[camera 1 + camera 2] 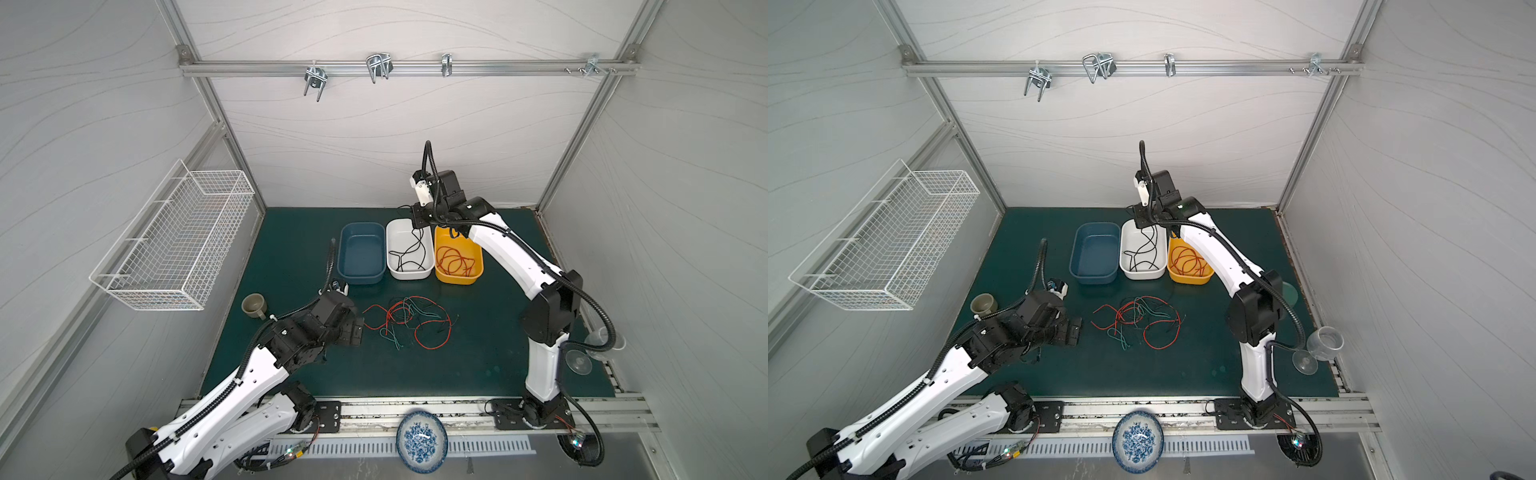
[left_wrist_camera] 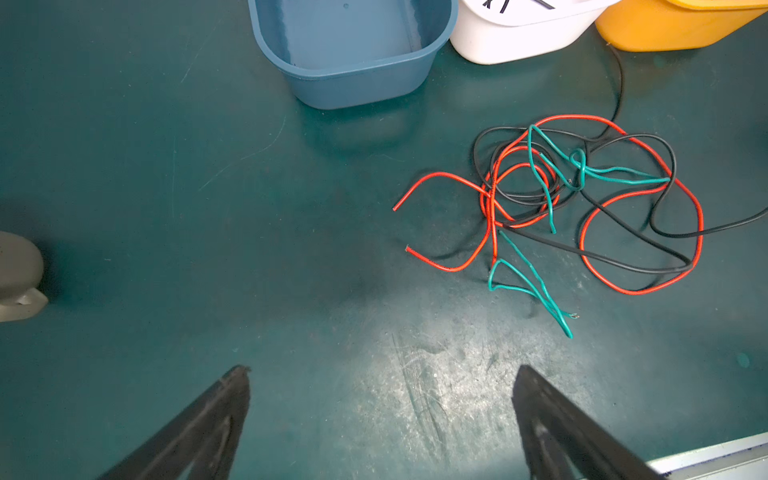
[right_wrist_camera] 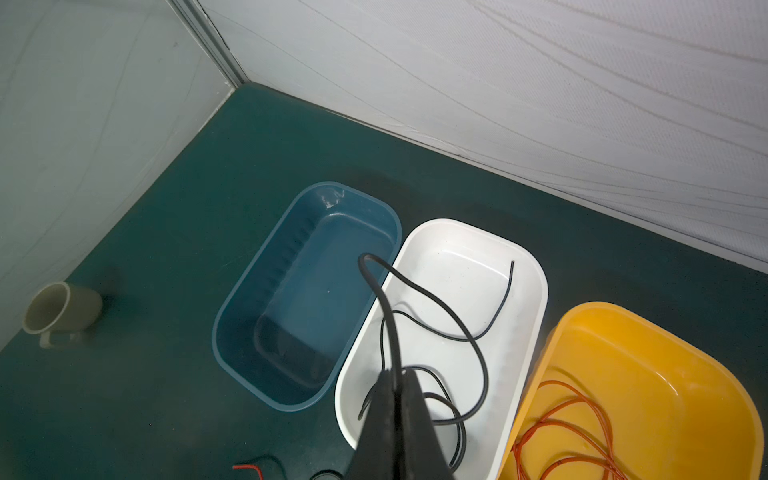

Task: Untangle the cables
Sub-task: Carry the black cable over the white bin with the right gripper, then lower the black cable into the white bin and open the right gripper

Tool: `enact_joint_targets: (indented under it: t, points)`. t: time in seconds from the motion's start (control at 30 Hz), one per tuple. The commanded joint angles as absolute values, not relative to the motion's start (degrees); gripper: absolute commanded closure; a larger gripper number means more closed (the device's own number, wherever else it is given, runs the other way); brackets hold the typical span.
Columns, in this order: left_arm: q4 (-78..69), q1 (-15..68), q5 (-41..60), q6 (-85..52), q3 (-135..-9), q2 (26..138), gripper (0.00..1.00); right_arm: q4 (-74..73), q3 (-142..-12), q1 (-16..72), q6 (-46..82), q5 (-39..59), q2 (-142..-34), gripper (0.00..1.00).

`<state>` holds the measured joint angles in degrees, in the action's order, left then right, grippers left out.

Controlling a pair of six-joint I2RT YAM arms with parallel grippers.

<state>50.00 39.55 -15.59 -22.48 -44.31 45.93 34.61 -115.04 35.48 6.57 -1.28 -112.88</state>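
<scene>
Right gripper (image 3: 397, 374) pinches one black cable (image 3: 384, 307) above the white tub (image 3: 457, 249), one of three; left gripper (image 2: 382, 370), spread, sits near the cable tangle (image 2: 493, 208), centre of the mat (image 2: 166, 208).

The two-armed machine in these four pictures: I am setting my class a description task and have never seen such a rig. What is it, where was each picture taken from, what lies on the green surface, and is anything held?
Two robot arms, left arm and right arm, are bolted at the front of a green table; each ends in a two-fingered gripper. Two pictures come from two cameras overhead, two from cameras on the arms' wrists. On the table stand a blue tub, empty, a white tub and a yellow tub with red cables. Before them lies a tangle of red, black and teal cables. A cup sits at the left. The right gripper is shut on a black cable trailing into the white tub. The left gripper is open and holds nothing.
</scene>
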Motion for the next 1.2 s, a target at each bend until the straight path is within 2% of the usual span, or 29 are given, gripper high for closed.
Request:
enact_joint_targets:
  t: [0.0,0.3,0.63,0.9,1.17]
  points:
    - [48.78,39.81,-15.3,-21.96,-45.35,46.02,0.0,31.49,-112.48,34.99,6.32,-1.39,-114.5,1.0]
    - [48.82,39.81,-15.36,-21.93,-45.32,45.95,0.0,24.66,-105.81,32.7,9.93,3.45,-115.89,1.0]
    - [48.76,39.81,-15.31,-21.81,-45.26,45.79,0.0,23.43,-102.14,32.76,12.53,7.92,-121.22,1.0]
    - [48.7,39.77,-15.33,-21.8,-45.26,45.91,0.0,25.13,-102.84,33.03,14.26,8.3,-124.68,1.0]
    - [48.83,39.76,-15.33,-21.8,-45.18,45.91,0.0,29.44,-105.08,33.22,14.23,4.6,-126.1,1.0]
